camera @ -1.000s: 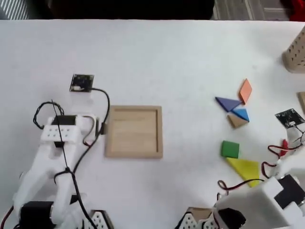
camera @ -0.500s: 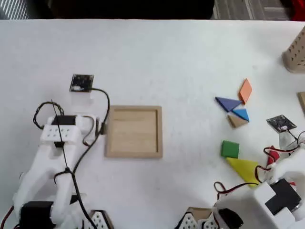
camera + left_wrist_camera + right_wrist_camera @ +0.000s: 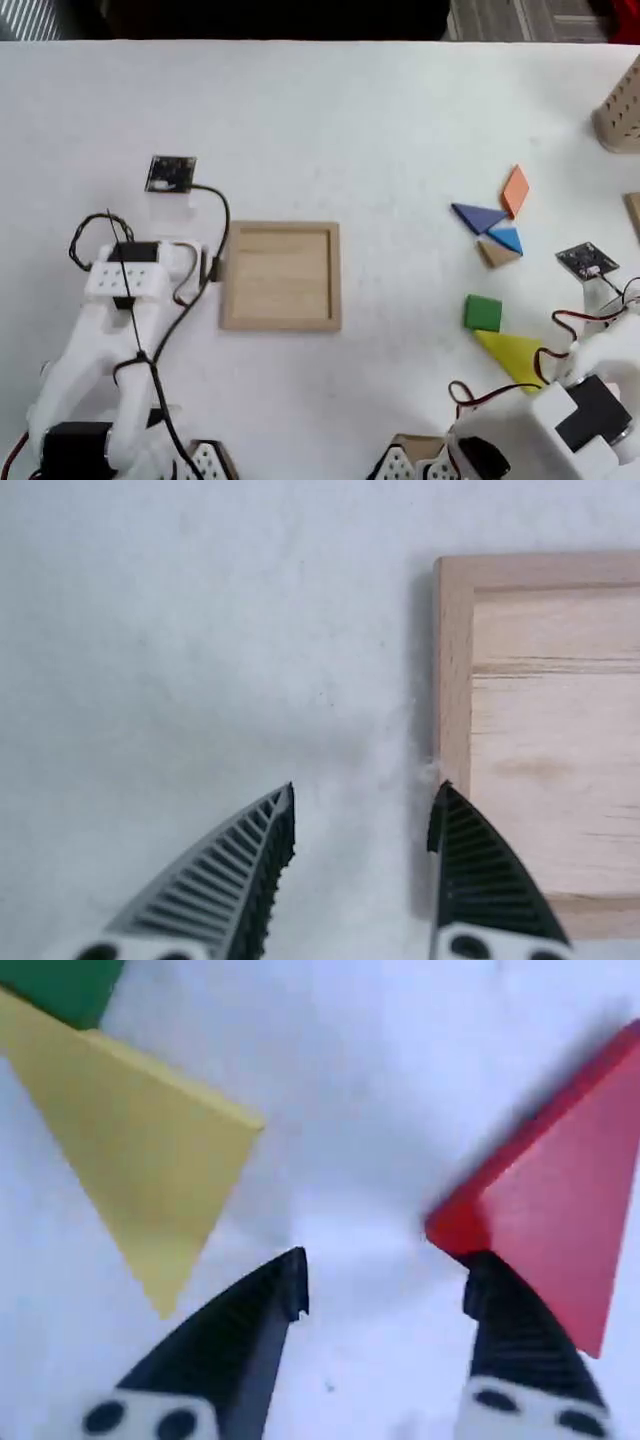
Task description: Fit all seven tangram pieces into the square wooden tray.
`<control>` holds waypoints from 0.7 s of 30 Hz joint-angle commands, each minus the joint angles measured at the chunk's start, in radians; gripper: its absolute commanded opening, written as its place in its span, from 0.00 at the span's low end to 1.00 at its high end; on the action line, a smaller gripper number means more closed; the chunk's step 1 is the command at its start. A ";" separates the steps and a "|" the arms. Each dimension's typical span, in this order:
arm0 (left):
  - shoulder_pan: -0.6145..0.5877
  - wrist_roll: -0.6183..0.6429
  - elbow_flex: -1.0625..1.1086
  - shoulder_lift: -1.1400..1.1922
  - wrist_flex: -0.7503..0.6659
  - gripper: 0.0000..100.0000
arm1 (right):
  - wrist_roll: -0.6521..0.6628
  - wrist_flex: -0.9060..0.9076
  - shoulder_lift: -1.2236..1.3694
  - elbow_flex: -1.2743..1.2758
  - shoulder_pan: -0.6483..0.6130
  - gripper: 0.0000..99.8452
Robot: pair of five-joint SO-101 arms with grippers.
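Since the earlier frames the right arm (image 3: pixel 575 410) has swung in at the table's right edge, and its wrist camera board (image 3: pixel 587 260) now sits closer to the coloured pieces. The left arm (image 3: pixel 125 290) and all the pieces but the red triangle keep their positions.

Left gripper (image 3: pixel 362 798): jaws apart, nothing between them but bare table (image 3: pixel 350 120). One fingertip (image 3: pixel 445 805) lies at the outer edge of the square wooden tray (image 3: pixel 540 730); the other is over the table just beside it. From the high view the tray (image 3: pixel 281 275) lies flat near the table's middle, beside the left arm.

Right gripper (image 3: pixel 385 1265): jaws apart, holding nothing, low over the table between the yellow triangle (image 3: pixel 140 1150) and the red triangle (image 3: pixel 560 1210). One fingertip (image 3: pixel 490 1280) is at the red triangle's near corner; whether it touches cannot be told.

Pieces, all on the table well apart from the tray, on its right:
- green square (image 3: pixel 483 313), with the yellow triangle (image 3: pixel 514 353) just beside it, nearer the right arm;
- a cluster farther back: orange parallelogram (image 3: pixel 515 190), dark blue triangle (image 3: pixel 478 217), light blue triangle (image 3: pixel 507 238) and plain wooden triangle (image 3: pixel 497 253), packed close together.

Other items: a perforated wooden block (image 3: pixel 620 110) at the right edge and the left arm's own wrist camera board (image 3: pixel 172 173), above the table behind the tray.
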 commanded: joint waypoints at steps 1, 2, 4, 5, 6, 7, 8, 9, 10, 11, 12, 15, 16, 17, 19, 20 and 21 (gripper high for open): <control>-0.005 -0.009 -0.008 -0.031 -0.023 0.22 | 0.015 -0.012 -0.061 -0.014 0.018 0.27; -0.005 -0.009 -0.008 -0.031 -0.023 0.22 | 0.014 -0.013 -0.077 -0.014 0.019 0.27; -0.005 -0.009 -0.008 -0.031 -0.023 0.22 | 0.014 -0.013 -0.110 -0.014 0.021 0.27; -0.005 -0.009 -0.008 -0.031 -0.023 0.22 | 0.014 -0.013 -0.124 -0.014 0.021 0.27; -0.005 -0.009 -0.008 -0.031 -0.023 0.22 | 0.014 -0.015 -0.134 -0.014 0.021 0.27; -0.005 -0.009 -0.008 -0.031 -0.023 0.22 | 0.014 -0.016 -0.147 -0.014 0.022 0.27; -0.005 -0.009 -0.008 -0.031 -0.023 0.22 | 0.014 -0.016 -0.156 -0.014 0.022 0.27; -0.005 -0.009 -0.008 -0.031 -0.023 0.22 | 0.014 -0.018 -0.163 -0.015 0.024 0.27; -0.005 -0.009 -0.008 -0.031 -0.023 0.22 | 0.014 -0.025 -0.163 -0.015 0.024 0.27; -0.005 -0.009 -0.008 -0.031 -0.023 0.22 | 0.012 -0.041 -0.162 -0.014 0.024 0.27; -0.005 -0.009 -0.008 -0.031 -0.023 0.22 | 0.012 -0.062 -0.157 -0.012 0.024 0.27; -0.005 -0.009 -0.008 -0.031 -0.023 0.22 | 0.012 -0.143 -0.108 -0.014 0.031 0.27; -0.005 -0.009 -0.008 -0.031 -0.023 0.22 | 0.012 -0.173 -0.087 -0.014 0.033 0.27; -0.005 -0.009 -0.008 -0.031 -0.023 0.22 | 0.012 -0.199 -0.062 -0.014 0.033 0.27; -0.005 -0.009 -0.008 -0.031 -0.025 0.22 | 0.014 -0.243 -0.010 -0.015 0.031 0.27; -0.005 -0.009 -0.008 -0.031 -0.025 0.22 | 0.014 -0.262 0.013 -0.015 0.031 0.27; -0.005 -0.009 -0.008 -0.031 -0.025 0.22 | 0.018 -0.271 0.036 -0.015 0.030 0.27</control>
